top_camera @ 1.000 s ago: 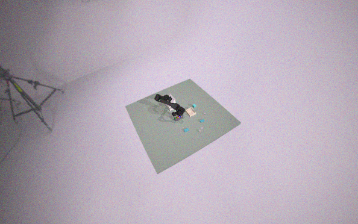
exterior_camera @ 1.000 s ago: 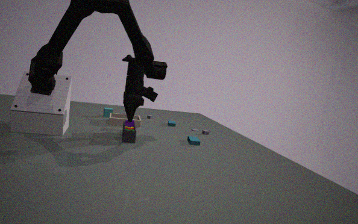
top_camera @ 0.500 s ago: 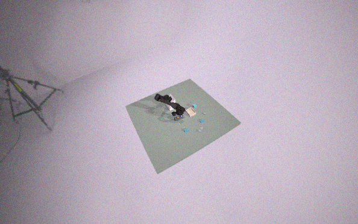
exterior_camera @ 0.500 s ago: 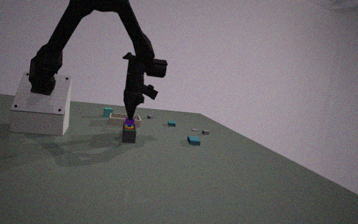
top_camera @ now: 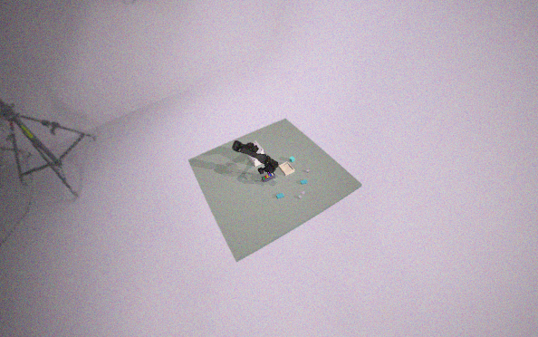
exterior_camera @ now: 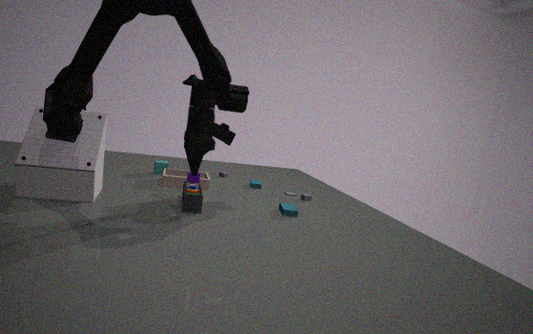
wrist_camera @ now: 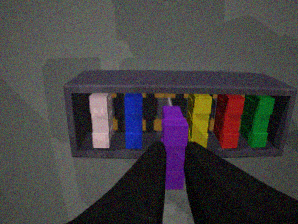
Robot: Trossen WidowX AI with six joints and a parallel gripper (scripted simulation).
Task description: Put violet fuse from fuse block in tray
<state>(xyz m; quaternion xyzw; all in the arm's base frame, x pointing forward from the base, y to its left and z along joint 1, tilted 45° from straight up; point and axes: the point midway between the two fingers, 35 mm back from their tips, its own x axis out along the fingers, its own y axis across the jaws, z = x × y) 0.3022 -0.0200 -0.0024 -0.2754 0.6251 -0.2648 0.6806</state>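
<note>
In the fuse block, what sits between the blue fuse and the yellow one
In the wrist view, between the blue fuse and the yellow fuse is the violet fuse, raised above its slot and clamped in the gripper.

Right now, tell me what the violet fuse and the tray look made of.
Violet fuse, shut in the gripper: probably matte plastic, judging by its flat saturated color without glints. Tray: pale beige, dull, perhaps wood or plastic; too small to tell.

Around me the pale lilac floor point(top_camera: 408, 272) runs to a wall point(top_camera: 113, 54) of the same tone. A sage-green mat point(top_camera: 254, 226) lies mid-room. At nine o'clock stands a metal tripod point(top_camera: 41, 149). Light is dim, grainy.
</note>
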